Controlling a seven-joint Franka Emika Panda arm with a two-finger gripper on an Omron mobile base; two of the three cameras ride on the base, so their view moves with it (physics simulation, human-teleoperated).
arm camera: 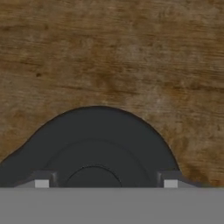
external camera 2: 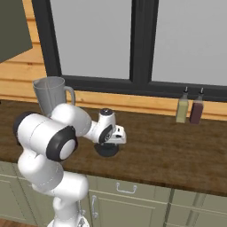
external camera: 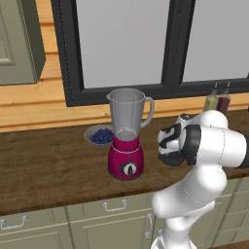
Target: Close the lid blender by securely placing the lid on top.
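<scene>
Lid [arm camera: 94, 144]: one; blender [external camera: 127, 134]: one; bottles [external camera 2: 189, 105]: two.

The lid [arm camera: 94, 144] lies flat on the counter [arm camera: 113, 52], directly under the gripper [arm camera: 105, 180]. The blender [external camera: 127, 133] stands to the gripper's left, the bowl of blueberries [external camera: 99, 135] just behind it. Two bottles [external camera 2: 189, 106] stand behind, off to the right.

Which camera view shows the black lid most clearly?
The hand view: the lid lies close, on the counter. The right base view shows its edge under the gripper; the left base view shows a dark sliver.
</scene>
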